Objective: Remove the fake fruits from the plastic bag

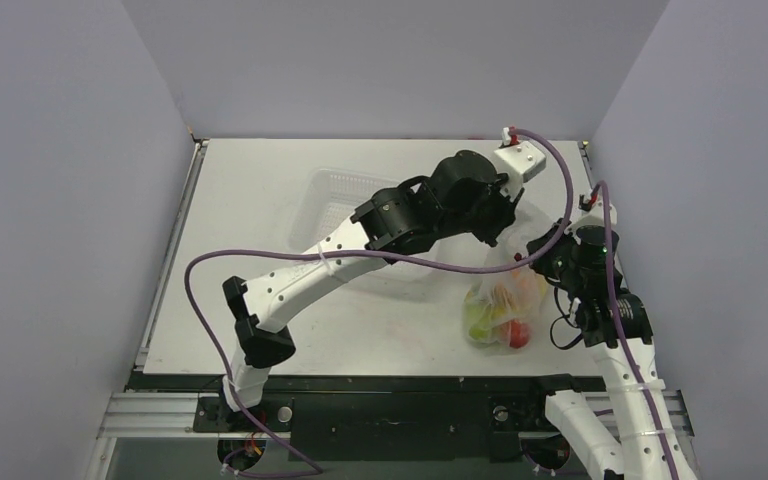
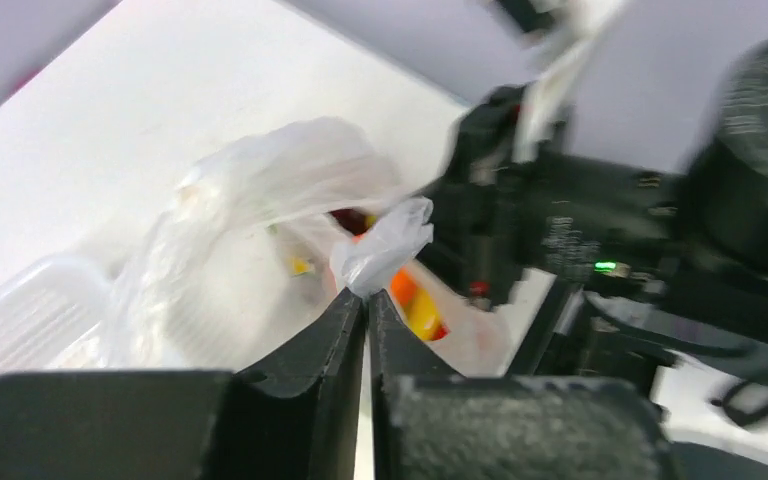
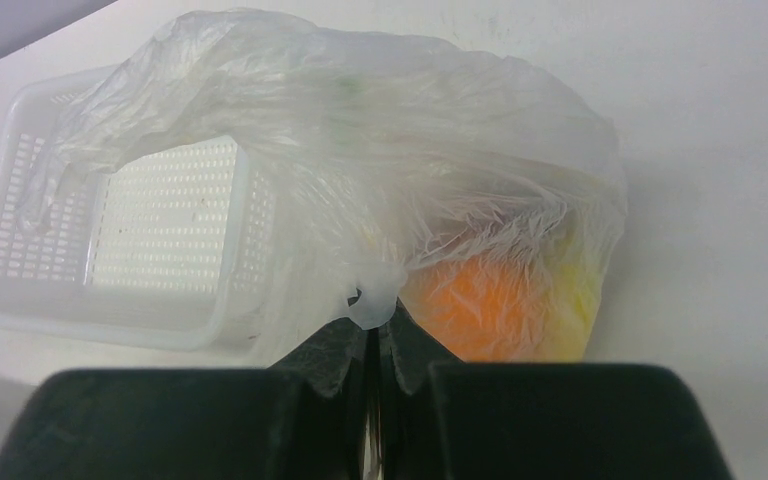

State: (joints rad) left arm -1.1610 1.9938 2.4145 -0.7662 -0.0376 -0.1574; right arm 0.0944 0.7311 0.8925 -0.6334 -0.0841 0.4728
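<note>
Plastic bag [image 3: 360,130]: one item, clear and crinkled, lifted off the table [image 1: 260,300] at its upper film and pinched at two points.

Grip 1: right gripper [image 3: 372,318], fingers closed tight on a small knot of bag film at their tips. The body of the bag spreads out just beyond and to both sides of those fingertips.

Grip 2: left gripper [image 2: 366,298], fingers drawn almost together with a twisted tuft of bag film standing up from between their tips. This view is blurred, but the film appears pinched. The bag's mouth billows beyond and to the left of the fingers.

Contents: fake fruits [image 1: 501,315], all inside the bag, bunched in its lower end.
- orange fruit [image 3: 480,300], pressed against the film just right of the right fingertips, a pale yellow patch further right of it.
- green fruit [image 1: 477,322] and red fruit [image 1: 519,335], seen from above through the film.
- dark red piece [image 2: 348,216], just beyond the left fingertips; kind cannot be told.

Basket [image 3: 160,235]: white, perforated, on the table beyond and left of the right fingers, its near right corner veiled by bag film.
</note>
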